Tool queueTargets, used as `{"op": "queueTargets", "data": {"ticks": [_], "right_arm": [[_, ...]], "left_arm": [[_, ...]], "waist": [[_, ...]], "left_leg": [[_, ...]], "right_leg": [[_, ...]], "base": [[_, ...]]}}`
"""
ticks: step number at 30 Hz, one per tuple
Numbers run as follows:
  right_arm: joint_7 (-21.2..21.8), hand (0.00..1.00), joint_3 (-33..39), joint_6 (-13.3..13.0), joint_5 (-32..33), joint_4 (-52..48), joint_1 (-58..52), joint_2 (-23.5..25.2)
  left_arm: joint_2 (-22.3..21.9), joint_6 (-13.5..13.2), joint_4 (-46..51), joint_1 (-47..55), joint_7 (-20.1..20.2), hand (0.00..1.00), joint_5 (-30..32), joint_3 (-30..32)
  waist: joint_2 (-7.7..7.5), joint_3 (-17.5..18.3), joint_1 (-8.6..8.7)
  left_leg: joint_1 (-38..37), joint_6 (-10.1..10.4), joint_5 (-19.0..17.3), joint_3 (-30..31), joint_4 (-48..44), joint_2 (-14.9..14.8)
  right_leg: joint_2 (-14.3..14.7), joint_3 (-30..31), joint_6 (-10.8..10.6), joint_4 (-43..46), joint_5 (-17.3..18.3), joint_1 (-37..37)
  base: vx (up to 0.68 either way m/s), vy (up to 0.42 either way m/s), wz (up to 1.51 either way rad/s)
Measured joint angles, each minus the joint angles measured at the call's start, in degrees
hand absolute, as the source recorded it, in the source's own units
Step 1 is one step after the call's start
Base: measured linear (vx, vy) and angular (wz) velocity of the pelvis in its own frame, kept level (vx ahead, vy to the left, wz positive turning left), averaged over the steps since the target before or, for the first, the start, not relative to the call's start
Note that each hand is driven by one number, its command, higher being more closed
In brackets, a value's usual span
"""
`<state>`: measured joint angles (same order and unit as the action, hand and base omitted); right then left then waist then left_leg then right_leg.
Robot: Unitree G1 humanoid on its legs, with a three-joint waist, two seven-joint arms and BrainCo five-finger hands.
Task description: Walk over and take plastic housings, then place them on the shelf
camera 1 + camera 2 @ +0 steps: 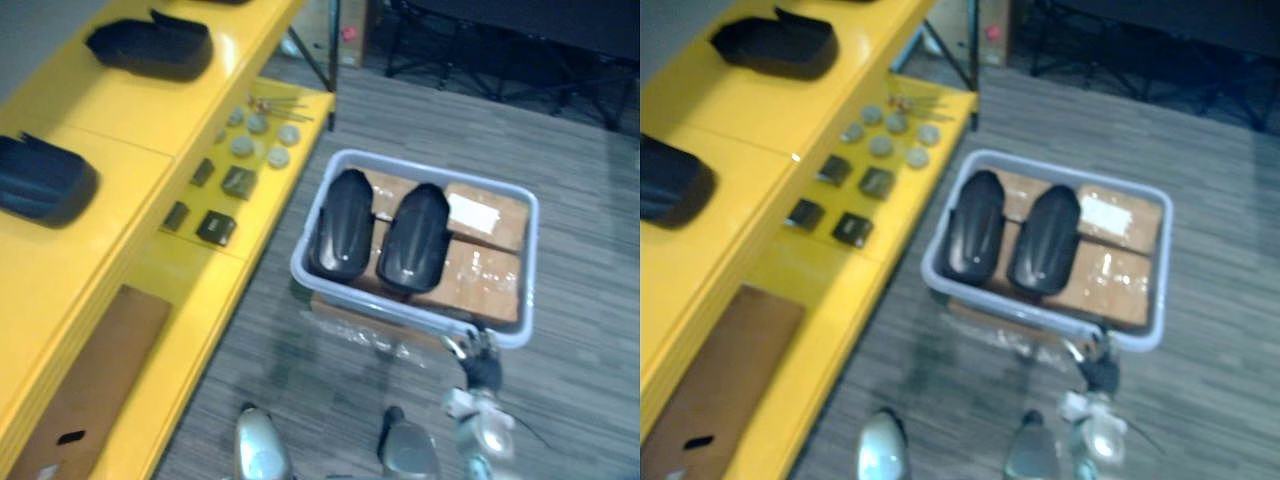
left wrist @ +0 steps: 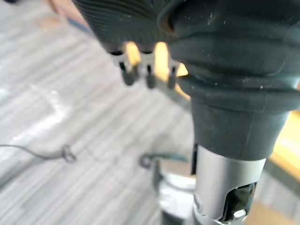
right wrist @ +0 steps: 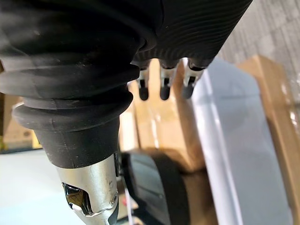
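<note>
Beside black housings (image 1: 410, 238), unreadable white label (image 1: 473, 213)

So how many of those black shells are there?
4. Two lie side by side in the grey bin: left shell, right shell. Two sit on the yellow shelf: far shell, near shell. More may be hidden beyond the edges.

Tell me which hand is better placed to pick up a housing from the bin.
Probably the right. The right hand hangs open at the near rim of the bin, with a black housing just past its fingers. The left hand is open over the floor beside the yellow shelf.
</note>
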<state>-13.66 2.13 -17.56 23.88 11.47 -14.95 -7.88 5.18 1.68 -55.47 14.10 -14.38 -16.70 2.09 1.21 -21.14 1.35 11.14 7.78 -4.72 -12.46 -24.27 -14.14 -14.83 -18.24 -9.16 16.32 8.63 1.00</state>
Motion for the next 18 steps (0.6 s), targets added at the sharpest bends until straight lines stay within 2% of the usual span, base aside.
{"op": "queueTargets", "data": {"ticks": [2,5,6,7,9,10,12,13,14,17,18], "right_arm": [[0.0,0.0,0.0,-0.1,-0.3,-0.1,0.1,0.3],[-0.4,0.0,-1.2,-1.8,-4.2,-0.8,1.7,1.5],[-0.7,0.0,-1.7,-3.0,-5.5,-1.6,2.7,2.0],[-1.0,0.0,-2.1,-4.0,-5.8,-2.4,2.9,2.1],[-1.9,0.0,-2.9,-7.9,-7.0,-8.0,3.3,2.1],[-4.0,0.0,-2.9,-10.0,-8.6,-11.8,5.2,2.0],[-6.6,0.0,-2.3,-11.2,-9.5,-14.2,7.2,1.6],[-11.7,0.0,-1.0,-11.9,-10.5,-15.9,10.2,0.8],[-13.5,0.0,-0.3,-11.9,-10.6,-15.9,11.5,0.5],[-21.9,0.0,3.1,-10.2,-11.5,-14.9,19.4,-0.9],[-25.1,0.0,4.4,-8.2,-11.7,-13.3,23.6,-2.1]], "left_arm": [[0.5,-0.3,-0.2,-0.3,1.0,0.0,1.9,-0.8],[1.7,-0.4,0.3,-1.0,0.9,0.0,4.0,-1.0],[2.4,-0.5,0.4,-1.3,0.7,0.0,6.4,-1.1],[2.6,-0.6,0.6,-1.6,0.5,0.0,7.2,-1.2],[3.1,-2.2,2.6,-3.5,-0.9,0.0,8.0,-1.3],[4.5,-2.4,3.0,-4.7,-0.8,0.0,7.4,-3.5],[5.2,-2.4,3.3,-5.1,-0.6,0.0,5.6,-4.3],[5.4,-2.6,5.4,-5.2,-1.1,0.0,5.4,-5.1],[5.5,-2.6,6.1,-5.2,-1.5,0.0,5.4,-5.1],[5.3,-2.6,7.6,-5.5,-3.0,0.0,5.3,-5.8],[5.3,-2.6,7.9,-5.6,-3.1,0.0,5.3,-6.0]], "waist": [[0.1,0.1,0.14],[-1.84,-1.1,-0.72],[-2.63,-1.5,-1.07],[-2.7,-1.6,-1.2],[-3.03,-2.0,-1.77],[-3.43,-2.7,-1.88],[-3.7,-3.6,-1.84],[-3.51,-4.2,-2.07],[-3.49,-4.7,-2.25],[-3.17,-5.3,-3.57],[-3.07,-5.4,-3.81]], "left_leg": [[-0.7,0.4,-0.6,-0.4,3.6,1.0],[-0.9,0.3,-0.6,-0.4,7.9,3.4],[-1.0,0.2,-0.6,-0.6,7.6,3.9],[-1.0,-0.2,-0.9,-0.6,7.4,3.9],[-0.4,-1.0,-1.4,-0.6,6.8,4.2],[0.9,-1.4,-1.7,-0.4,5.7,4.2],[2.0,-1.4,-1.8,-0.1,5.2,4.2],[4.1,-1.4,-1.9,0.8,4.5,4.1],[4.3,-1.4,-1.8,0.9,4.4,4.1],[6.4,-1.8,-1.6,1.6,3.3,4.0],[7.4,-1.8,-1.6,2.5,2.5,4.0]], "right_leg": [[-0.1,-0.9,-0.5,-0.3,-0.3,0.5],[-1.5,-0.4,-1.2,-1.8,-2.4,2.0],[-1.9,0.0,-1.3,-2.5,-3.4,1.9],[-1.8,0.3,-1.0,-3.0,-3.9,1.8],[-1.7,1.3,-0.8,-3.9,-4.9,1.7],[-1.6,1.3,-1.0,-4.8,-5.1,1.9],[-1.3,1.6,-1.2,-5.9,-5.2,2.2],[-0.9,1.6,-1.0,-6.6,-5.5,3.1],[-0.8,1.6,-0.9,-6.9,-5.6,3.1],[-0.5,1.9,-0.8,-7.1,-6.4,4.4],[-0.3,1.9,-1.2,-7.0,-6.7,4.8]], "base": [[0.03,0.049,0.29],[-0.03,0.122,0.1],[-0.04,0.097,-0.05],[-0.06,0.112,-0.1],[-0.09,0.097,-0.03],[-0.14,0.063,0.03],[-0.15,0.026,0.05],[-0.14,0.021,0.12],[-0.13,0.02,0.13],[-0.08,0.016,0.06],[-0.04,0.012,0.15]]}}
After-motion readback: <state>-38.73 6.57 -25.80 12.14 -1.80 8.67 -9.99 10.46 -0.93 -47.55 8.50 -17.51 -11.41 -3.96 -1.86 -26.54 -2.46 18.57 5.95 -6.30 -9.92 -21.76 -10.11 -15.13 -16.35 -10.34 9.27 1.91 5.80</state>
